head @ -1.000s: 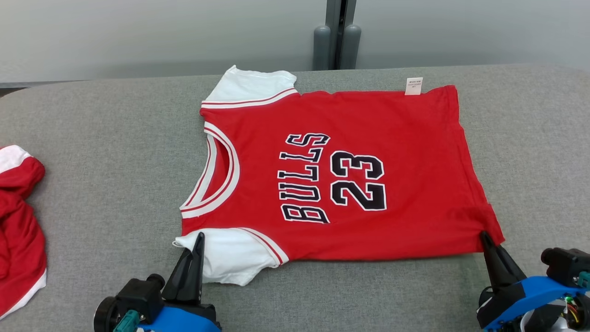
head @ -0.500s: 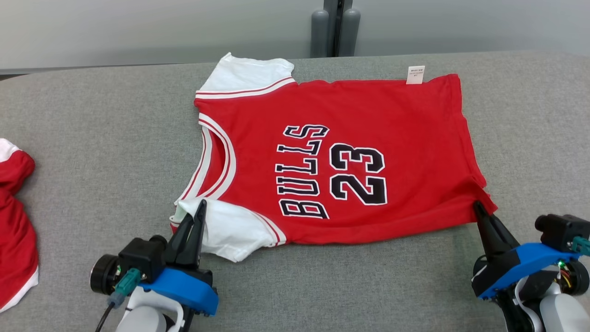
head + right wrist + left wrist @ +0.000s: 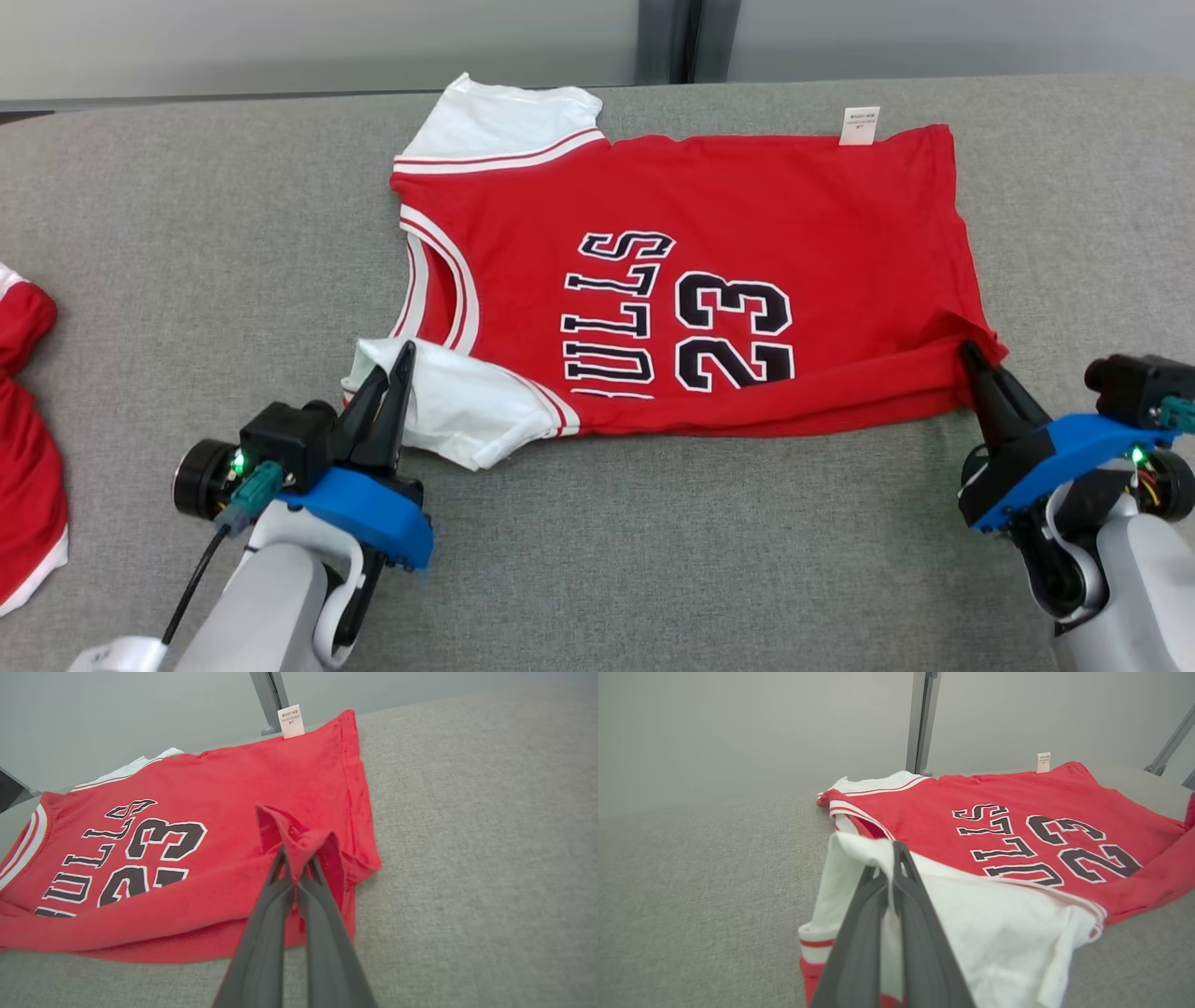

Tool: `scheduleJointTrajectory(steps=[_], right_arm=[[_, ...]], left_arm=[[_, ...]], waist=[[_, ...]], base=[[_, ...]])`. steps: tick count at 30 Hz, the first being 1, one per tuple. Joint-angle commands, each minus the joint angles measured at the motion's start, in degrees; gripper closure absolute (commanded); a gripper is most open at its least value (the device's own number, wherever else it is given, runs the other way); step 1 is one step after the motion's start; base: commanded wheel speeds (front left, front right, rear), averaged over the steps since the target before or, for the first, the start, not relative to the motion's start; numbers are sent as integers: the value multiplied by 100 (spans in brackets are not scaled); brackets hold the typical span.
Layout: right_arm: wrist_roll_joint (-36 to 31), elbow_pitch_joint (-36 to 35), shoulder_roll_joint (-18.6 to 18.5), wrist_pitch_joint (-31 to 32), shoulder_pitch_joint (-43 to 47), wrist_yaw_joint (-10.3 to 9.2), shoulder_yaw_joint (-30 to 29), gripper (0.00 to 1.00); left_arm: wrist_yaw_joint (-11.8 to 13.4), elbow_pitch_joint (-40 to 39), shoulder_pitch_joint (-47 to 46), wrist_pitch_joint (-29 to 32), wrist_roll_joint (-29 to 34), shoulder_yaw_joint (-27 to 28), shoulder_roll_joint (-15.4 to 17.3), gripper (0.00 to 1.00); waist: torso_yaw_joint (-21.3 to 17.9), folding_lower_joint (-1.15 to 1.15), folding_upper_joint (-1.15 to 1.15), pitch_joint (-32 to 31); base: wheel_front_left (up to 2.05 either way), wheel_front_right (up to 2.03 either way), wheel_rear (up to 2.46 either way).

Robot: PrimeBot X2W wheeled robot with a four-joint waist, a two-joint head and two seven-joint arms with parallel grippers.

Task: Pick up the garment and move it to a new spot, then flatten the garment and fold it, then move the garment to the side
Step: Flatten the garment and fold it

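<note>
The garment (image 3: pixel 747 215) is a red jersey with white sleeves and black "BULLS 23" lettering, spread on the grey table (image 3: pixel 187 233). My left gripper (image 3: pixel 403 353) is shut on the near white sleeve (image 3: pixel 985 924), lifted and folded over the collar. My right gripper (image 3: pixel 968 351) is shut on the near hem corner (image 3: pixel 299 842), raised over the body. The near edge is folded up along its length and covers the bottom of the lettering. In the left wrist view, white cloth shows between my fingers (image 3: pixel 920 933).
A second red and white garment (image 3: pixel 23 448) lies bunched at the table's left edge. A small white tag (image 3: pixel 860 126) sticks out at the jersey's far edge. A grey post (image 3: pixel 681 37) stands behind the table's far edge.
Both grippers have carried the near edge of the jersey away from me, folding it over the body; the sleeve now overlaps the collar. The head view has also tilted down.
</note>
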Motion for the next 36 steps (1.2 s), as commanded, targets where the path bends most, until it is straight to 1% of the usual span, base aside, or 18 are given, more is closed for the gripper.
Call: scheduleJointTrajectory(steps=[1, 10, 11, 12, 13, 14, 15, 20, 26, 32, 36], right_arm=[[42, 116, -60, 31, -228, 1, 40, 100], [30, 596, -147, -18, -757, 1, 225, 100], [39, 656, -153, -44, -816, 1, 235, 91], [29, 713, -167, -95, -867, 1, 243, 47], [18, 764, -171, -144, -914, 1, 258, 0], [25, 819, -175, -191, -946, 1, 269, 0], [30, 866, -181, -263, -976, 1, 278, 0], [63, 1036, -252, -616, -956, 1, 312, 0], [0, 1049, -463, -916, -532, 1, 374, 0], [-30, 993, -602, -783, -180, 1, 356, 0], [-60, 1009, -558, -671, -158, 1, 353, 0]], left_arm=[[-35, 102, -240, 40, -5, -42, 40, 100], [-128, 555, -744, 117, -86, -169, 21, 100], [-134, 606, -807, 105, -93, -176, 15, 100], [-138, 652, -854, 81, -116, -167, 1, 100], [-145, 709, -893, 52, -138, -160, -6, 96], [-135, 751, -929, 13, -151, -138, -15, 60], [-115, 788, -963, -33, -140, -120, -23, 0], [-67, 901, -991, -229, -159, -60, -113, 0], [45, 833, -514, -338, -206, 83, -177, 0], [129, 646, 137, -355, -221, 272, -107, 0], [153, 636, 366, -356, -189, 326, -100, 0]], waist=[[12, 0, 0, 47], [-9, 0, 0, 215], [-12, 0, 0, 230], [-16, 0, 0, 243], [-23, 0, 0, 256], [-25, 0, 0, 265], [-26, 0, 0, 270], [3, 0, 0, 237], [52, 0, 0, 14], [65, 0, 0, -110], [87, 0, 0, -100]], base=[[0, 0, 0], [0, 0, 0], [0, 0, 0], [0, 0, 0], [0, 0, 0], [0, 0, 0], [0, 0, 0], [0, 0, 0], [0, 0, 0], [0, 0, 0], [0, 0, 0]])
